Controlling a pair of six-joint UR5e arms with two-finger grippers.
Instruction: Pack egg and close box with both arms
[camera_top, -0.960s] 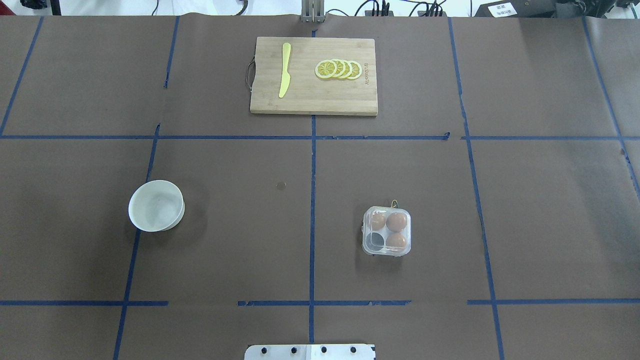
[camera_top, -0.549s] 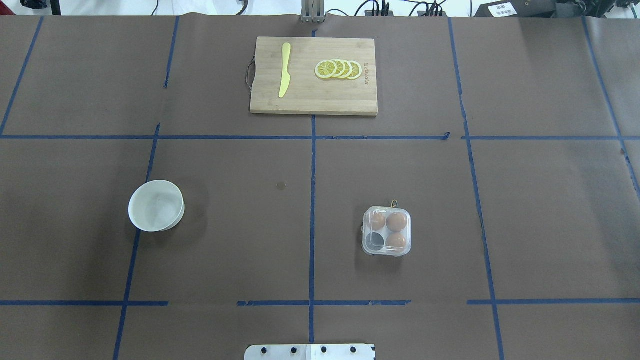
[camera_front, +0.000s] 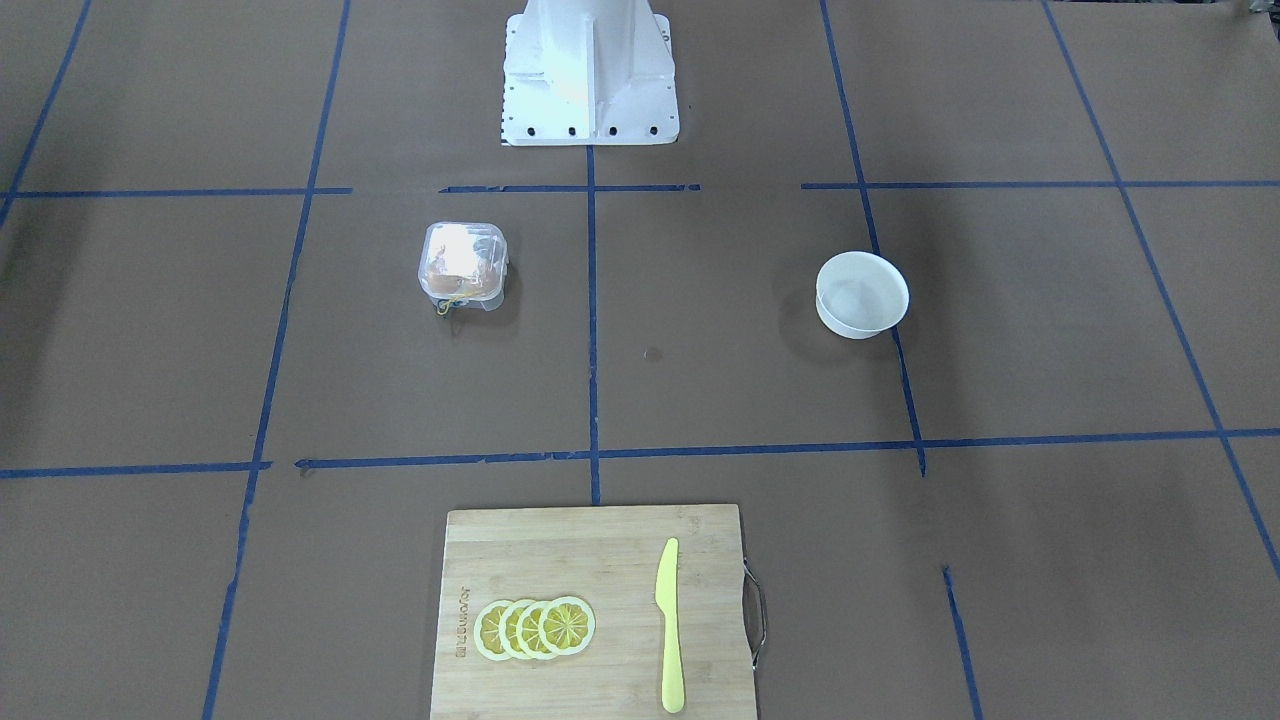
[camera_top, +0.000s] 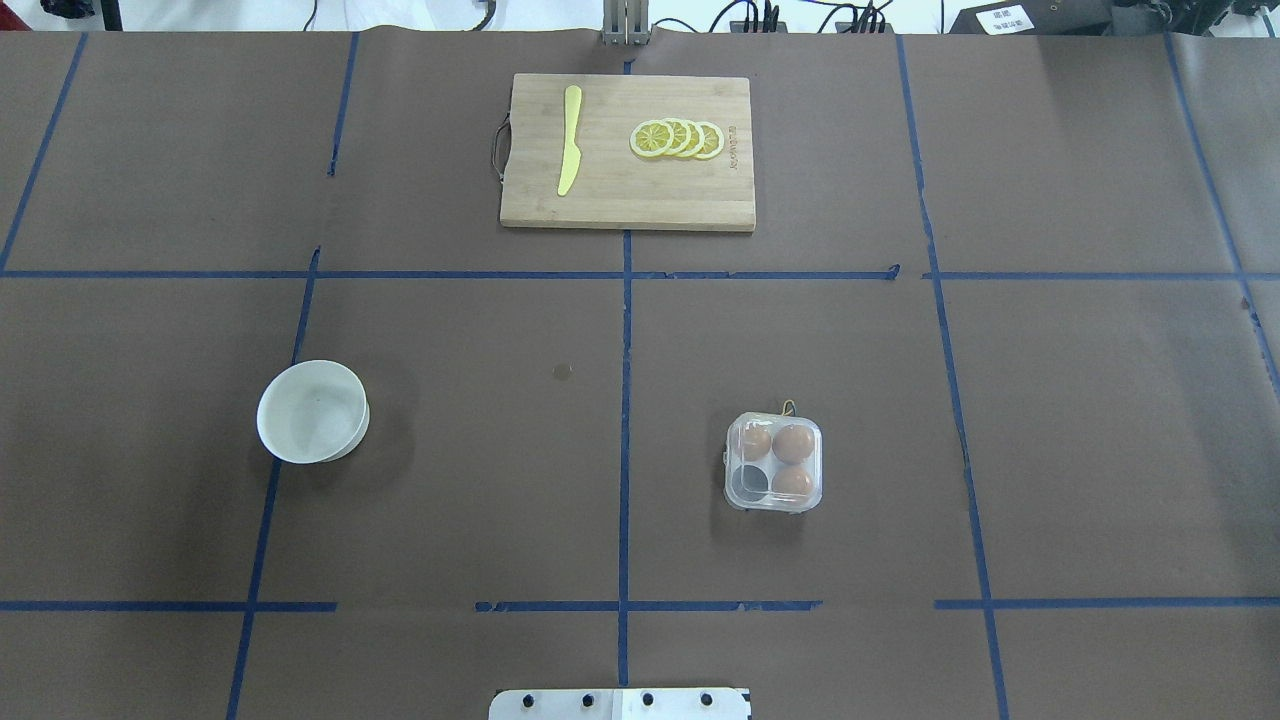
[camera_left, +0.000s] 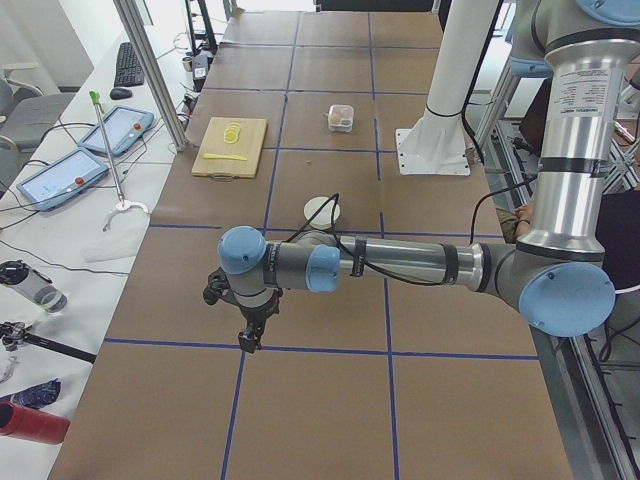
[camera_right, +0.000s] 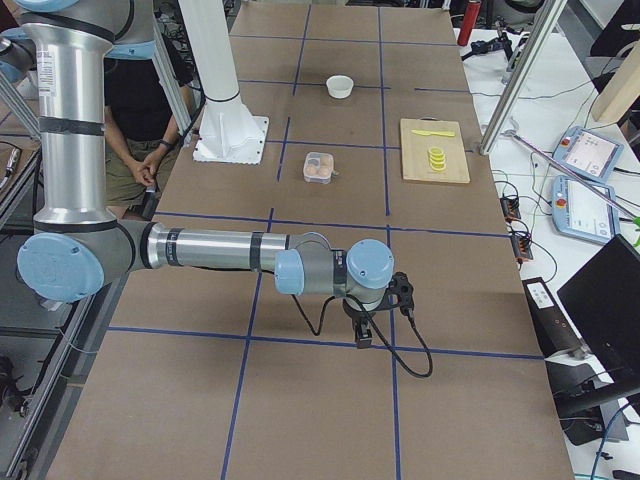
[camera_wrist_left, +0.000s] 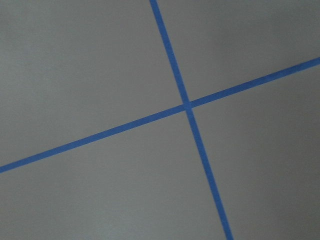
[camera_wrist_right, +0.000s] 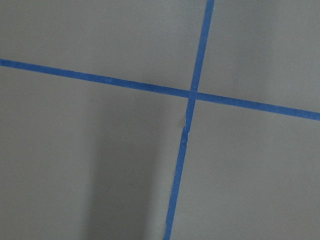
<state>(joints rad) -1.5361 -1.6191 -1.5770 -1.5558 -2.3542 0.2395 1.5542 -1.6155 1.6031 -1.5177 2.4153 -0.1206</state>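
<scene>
Although I hung low over the two ends of the table (camera_top: 500, 540), well apart from the work, I could not tell how either set of jaws stood. My left gripper (camera_left: 248, 338) and my right gripper (camera_right: 362, 335) showed only in the side views, too small to judge. Each wrist camera saw nothing but crossed blue tape on brown paper.

Nearest my base, on my right half of the table, sat the box (camera_top: 748, 483) with three of its four cells filled. The egg (camera_top: 793, 443) in the far right cell lay beside two like it, and the near left cell was bare. Through the glare I could not be sure whether the clear lid was latched or only resting.

A little farther out, on my left, stood a white bowl (camera_top: 312, 411) with no egg that I could see in it. Farthest off lay a cutting board (camera_top: 620, 195) with a yellow knife (camera_top: 570, 140) and lemon slices (camera_top: 677, 138).

I judged the egg light, smooth and brittle, best pinched gently across its waist. The box looked thin, springy and apt to slide. One gripper should therefore steady a side wall while the other pressed the lid's rim.
</scene>
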